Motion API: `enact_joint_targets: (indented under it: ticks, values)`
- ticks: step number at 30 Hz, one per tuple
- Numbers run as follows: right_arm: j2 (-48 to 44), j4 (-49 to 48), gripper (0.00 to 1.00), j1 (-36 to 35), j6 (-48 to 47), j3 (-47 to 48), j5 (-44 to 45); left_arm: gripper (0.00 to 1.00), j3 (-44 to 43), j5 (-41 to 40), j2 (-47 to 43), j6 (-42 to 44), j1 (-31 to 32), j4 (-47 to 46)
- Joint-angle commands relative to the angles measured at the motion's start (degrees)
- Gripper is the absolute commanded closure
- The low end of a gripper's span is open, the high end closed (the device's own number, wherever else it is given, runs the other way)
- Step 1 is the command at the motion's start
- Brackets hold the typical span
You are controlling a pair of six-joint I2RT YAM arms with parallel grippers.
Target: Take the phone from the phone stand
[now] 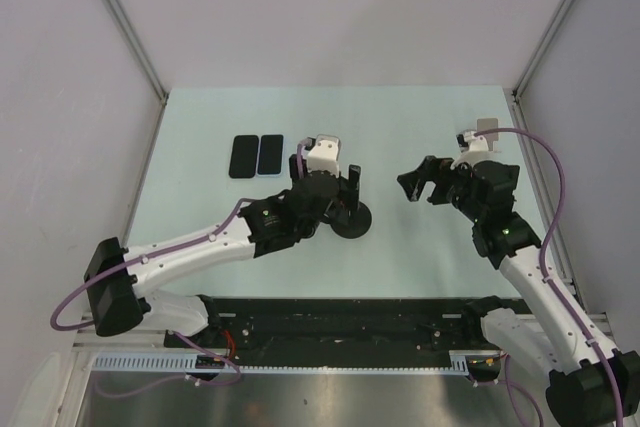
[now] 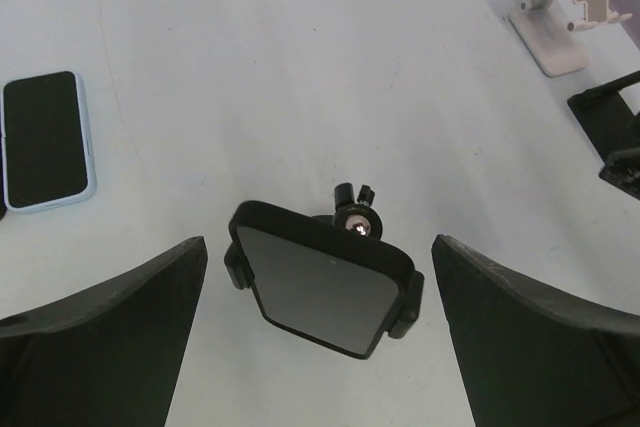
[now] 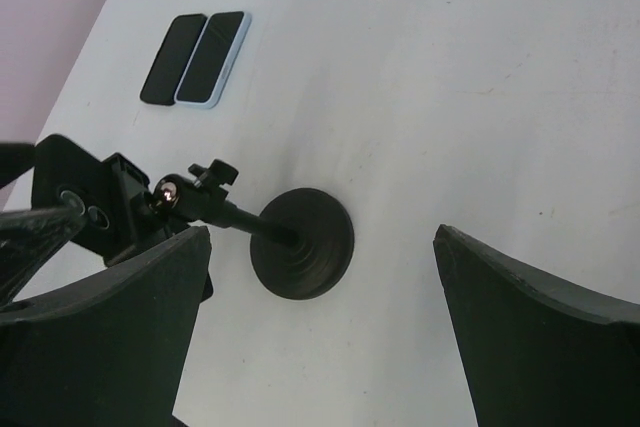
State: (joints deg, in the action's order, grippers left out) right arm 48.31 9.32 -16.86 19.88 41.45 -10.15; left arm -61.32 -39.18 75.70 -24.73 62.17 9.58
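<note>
left wrist view, phone: the phone (image 2: 318,292) sits low in the centre of the frame, screen up and tilted, held at both sides by the clamp of the phone stand (image 2: 357,222).
left wrist view, end effector: the left gripper (image 2: 320,247) has its fingers spread wide, 1 at each lower corner of the frame, flanking the phone without visibly touching it.
left wrist view, handling: it is likely a stiff, fairly light slab. the glass face looks slick and breakable, the dark case rim less so.
left wrist view, hold: the 2 case edges clear of the clamp look best, closing gently and keeping off the screen.
right wrist view, stand: the round base (image 3: 303,243) lies centre-left. a thin stem slants from it to the phone's back at the left edge.
right wrist view, end effector: the right gripper (image 3: 322,232) is spread and empty.
right wrist view, risk: the clamp may drag the small base up with the phone, so pinning the base would probably help.
right wrist view, other: 2 spare phones (image 3: 195,44) lie flat, side by side, upper left.
top view, layout: the left gripper is at the centre over the stand, and the right gripper is right of centre, apart from it.
top view, other: a white stand (image 1: 482,133) stands upper right on the table (image 1: 420,117).
</note>
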Motion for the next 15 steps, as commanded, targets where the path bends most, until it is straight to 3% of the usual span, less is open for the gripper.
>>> enact_joint_targets:
  ticks: [1, 7, 15]
  values:
    - [-1.7, -6.2, 0.00, -1.2, -2.9, -1.3, -5.7, 0.00, -2.2, 4.8, -0.1, 5.9, -1.1, -1.3]
    - [-0.9, -8.6, 0.01, -2.5, -5.4, -1.9, -11.3, 0.00, 0.1, 12.2, -0.9, 7.2, -4.4, -3.0]
    - [-0.7, -8.4, 0.03, -4.6, -7.7, -2.2, -11.6, 0.00, 3.3, 21.4, -2.1, 9.0, -7.7, -7.0]
